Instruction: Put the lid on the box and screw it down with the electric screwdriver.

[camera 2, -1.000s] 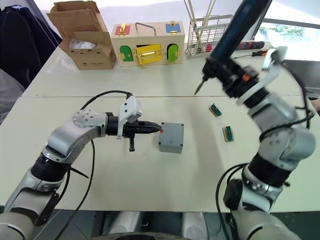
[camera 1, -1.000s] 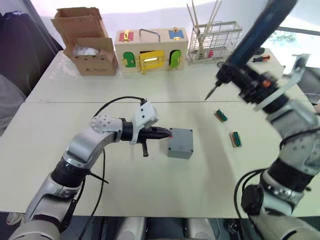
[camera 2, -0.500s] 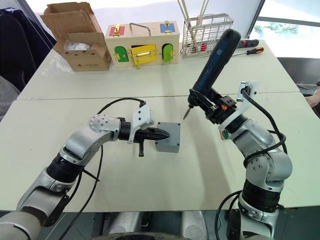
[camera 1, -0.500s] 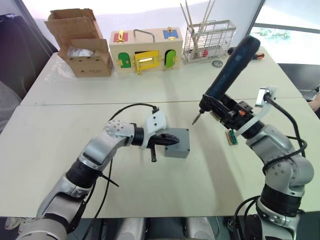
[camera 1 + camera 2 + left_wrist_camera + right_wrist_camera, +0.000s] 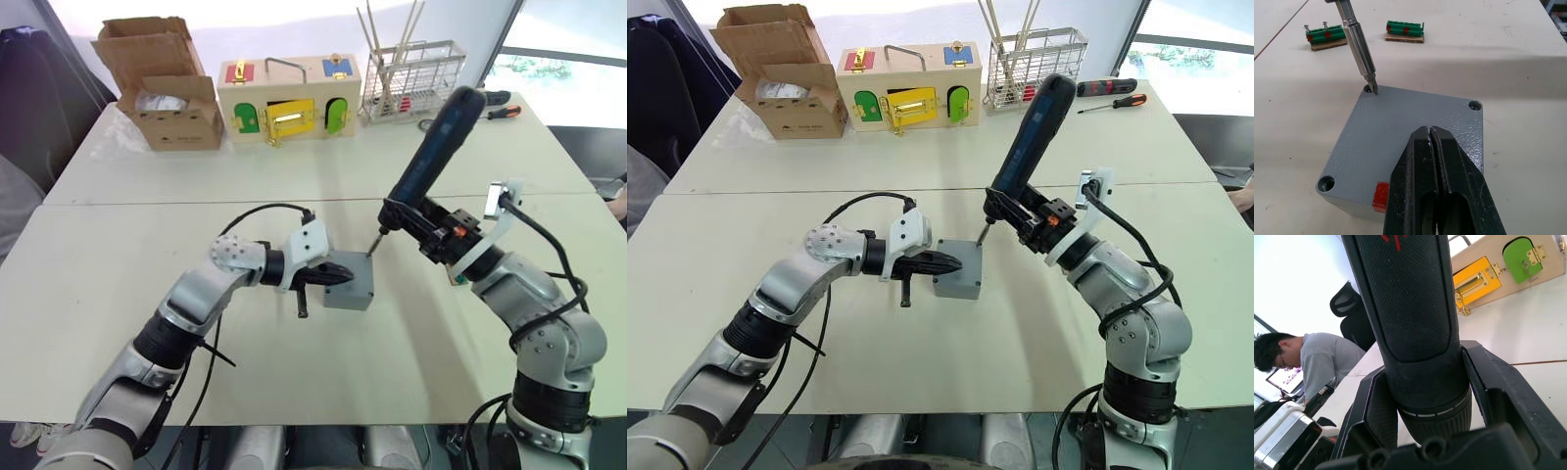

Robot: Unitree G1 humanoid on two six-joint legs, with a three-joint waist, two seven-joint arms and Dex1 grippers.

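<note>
The grey box (image 5: 351, 291) sits mid-table with the lid (image 5: 1400, 129) lying flat on top of it, screw holes at the corners and a red mark on the near side. My left gripper (image 5: 340, 277) is shut, its black fingertips (image 5: 1425, 147) reaching in over the lid to about its middle. My right gripper (image 5: 443, 233) is shut on the electric screwdriver (image 5: 437, 155), which tilts up and away. Its metal bit (image 5: 1362, 49) points down with the tip just beside the lid's far corner hole.
At the back stand a cardboard carton (image 5: 168, 86), a wooden latch box (image 5: 290, 98) and a wire rack (image 5: 411, 76), with manual screwdrivers (image 5: 1112, 93) beside it. Two green terminal blocks (image 5: 1404, 30) lie beyond the box. A person (image 5: 1308, 362) sits off to the side.
My right arm has come down and left, bringing the screwdriver's bit from the air to just beside the lid's corner hole. The left gripper closed in on the box and stays there. The camera shifted.
</note>
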